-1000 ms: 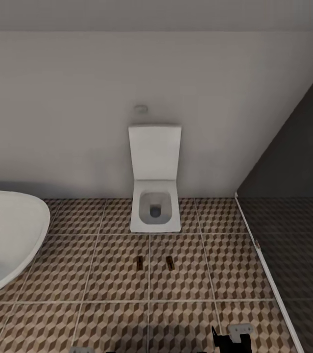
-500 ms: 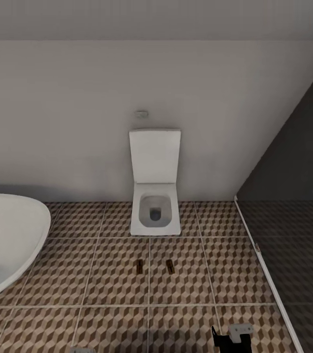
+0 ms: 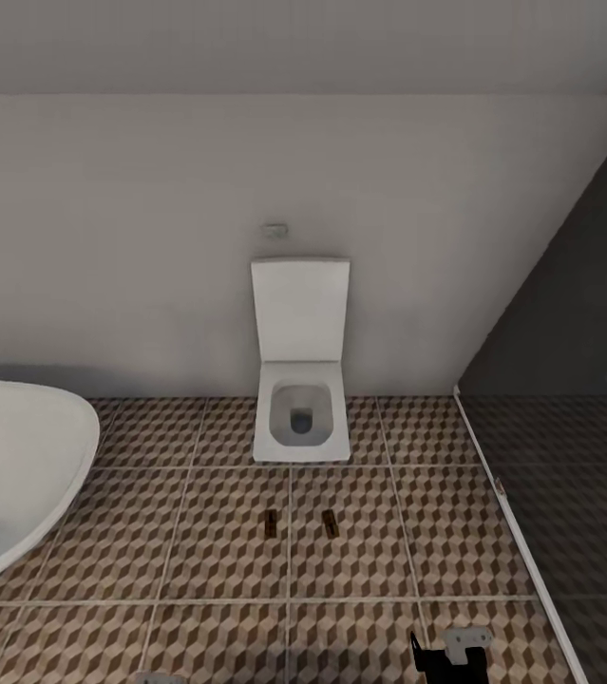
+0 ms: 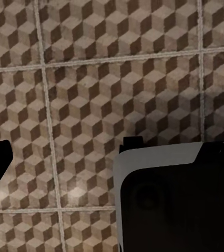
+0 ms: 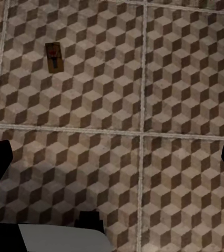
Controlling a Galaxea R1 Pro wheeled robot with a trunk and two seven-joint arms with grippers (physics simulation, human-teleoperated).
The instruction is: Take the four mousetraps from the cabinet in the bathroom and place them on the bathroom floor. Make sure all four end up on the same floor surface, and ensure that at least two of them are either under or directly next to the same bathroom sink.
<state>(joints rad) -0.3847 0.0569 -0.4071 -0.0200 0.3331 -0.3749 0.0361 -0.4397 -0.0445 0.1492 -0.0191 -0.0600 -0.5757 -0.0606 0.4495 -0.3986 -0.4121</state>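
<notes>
Two mousetraps lie flat on the patterned bathroom floor [image 3: 199,532] in front of the toilet, one [image 3: 271,523] left of a grout line and the other [image 3: 330,523] right of it. The right wrist view shows one mousetrap [image 5: 53,56] on the tiles ahead of my right gripper [image 5: 112,163], which is open and empty. That gripper [image 3: 447,654] pokes in at the bottom edge of the head view, well short of the traps. My left gripper [image 4: 112,149] hangs open over bare tiles. The cabinet and the bathroom sink are out of view.
A white square toilet [image 3: 301,418] with its lid up stands against the back wall. The white oval bathtub [image 3: 18,475] curves in at the left. A dark glass partition [image 3: 550,399] with a floor rail closes the right side. Part of my own body [image 4: 175,199] shows in the left wrist view.
The whole head picture has slid down a little, so the camera has moved. The mousetraps, toilet and tub have kept their places relative to each other, and the grippers look unchanged.
</notes>
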